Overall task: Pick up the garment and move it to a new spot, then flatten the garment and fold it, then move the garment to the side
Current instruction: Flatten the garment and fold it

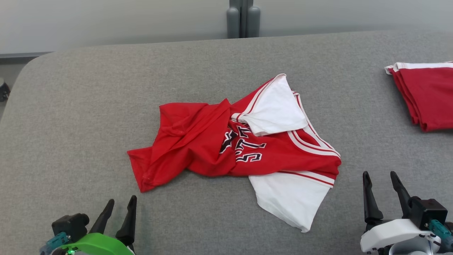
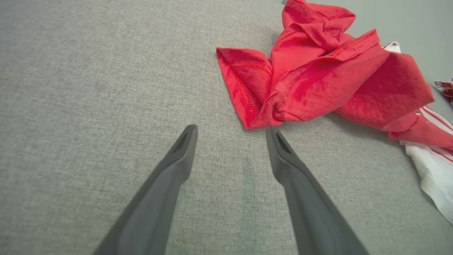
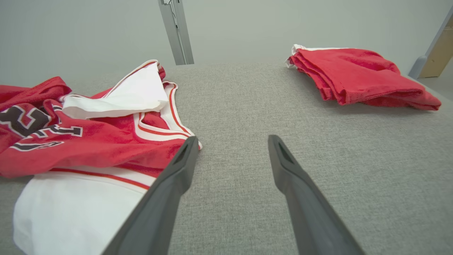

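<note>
A crumpled red and white jersey, the garment (image 1: 233,145), lies bunched in the middle of the grey table (image 1: 88,106), its dark lettering partly showing. Its red hem corner (image 2: 254,95) sits just beyond my left gripper (image 2: 231,132), which is open and holds nothing. In the head view the left gripper (image 1: 122,205) stands at the lower left, short of the cloth. My right gripper (image 1: 378,177) is open at the lower right, beside the garment's white sleeve (image 3: 78,209). The right gripper (image 3: 231,141) points over bare table.
A folded red garment with white trim (image 1: 426,95) lies at the table's right edge, also far right as a folded pile (image 3: 357,76). A grey post (image 1: 243,17) stands behind the table's far edge. The table's rounded left corner (image 1: 32,67) drops to the floor.
</note>
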Available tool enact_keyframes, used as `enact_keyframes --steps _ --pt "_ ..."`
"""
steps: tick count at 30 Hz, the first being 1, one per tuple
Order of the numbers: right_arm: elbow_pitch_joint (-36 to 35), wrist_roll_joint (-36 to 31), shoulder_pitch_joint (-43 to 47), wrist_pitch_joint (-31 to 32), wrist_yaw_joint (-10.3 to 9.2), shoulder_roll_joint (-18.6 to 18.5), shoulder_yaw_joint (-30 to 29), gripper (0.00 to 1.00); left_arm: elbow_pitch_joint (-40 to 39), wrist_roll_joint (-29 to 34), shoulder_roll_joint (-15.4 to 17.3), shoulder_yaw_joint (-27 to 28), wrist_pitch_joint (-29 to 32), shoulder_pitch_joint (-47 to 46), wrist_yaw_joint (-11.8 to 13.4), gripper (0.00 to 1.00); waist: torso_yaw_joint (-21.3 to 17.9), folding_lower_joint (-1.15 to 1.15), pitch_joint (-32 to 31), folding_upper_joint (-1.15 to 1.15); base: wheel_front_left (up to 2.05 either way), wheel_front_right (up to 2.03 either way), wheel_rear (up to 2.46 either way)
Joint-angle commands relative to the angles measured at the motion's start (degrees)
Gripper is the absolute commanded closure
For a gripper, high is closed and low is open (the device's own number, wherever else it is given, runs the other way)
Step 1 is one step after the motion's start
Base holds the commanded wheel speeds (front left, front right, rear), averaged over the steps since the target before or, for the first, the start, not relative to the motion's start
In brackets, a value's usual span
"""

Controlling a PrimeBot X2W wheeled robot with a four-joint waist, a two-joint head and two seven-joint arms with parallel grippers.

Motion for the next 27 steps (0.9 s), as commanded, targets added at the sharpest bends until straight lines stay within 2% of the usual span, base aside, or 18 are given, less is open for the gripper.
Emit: enact_keyframes --steps 1,6,11,18,27 --pt "-0.01 -0.21 1.07 0.01 -0.09 -0.16 -0.01 0.00 -1.26 1.68 -0.29 0.58 -0.30 0.91 -0.85 0.00 2.00 0.00 -1.42 0.00 0.00 0.00 0.00" --pt "0.14 0.04 0.80 0.01 -0.09 -0.16 0.83 0.00 -3.69 6.10 -0.40 1.70 -0.31 -0.90 -1.91 0.00 1.16 0.00 -0.97 0.00 0.00 0.00 0.00" --pt "0.02 0.37 -0.36 0.01 -0.09 -0.16 1.36 0.00 -0.88 7.89 -0.07 0.60 0.81 -5.01 -2.96 0.00 -0.53 0.00 0.06 0.00 0.00 0.00 0.00" --pt "0.02 0.72 -0.95 0.01 -0.09 -0.16 1.40 0.00 4.95 8.09 -0.37 -2.11 3.68 -11.55 -4.85 0.00 -2.54 0.00 1.53 0.00 0.00 0.00 0.00" --pt "0.00 1.34 -1.42 0.01 -0.09 -0.15 1.42 0.00 9.60 7.50 -0.50 -4.45 2.91 -14.78 -5.65 0.00 -3.95 0.00 2.03 0.00 0.00 0.00 0.00"
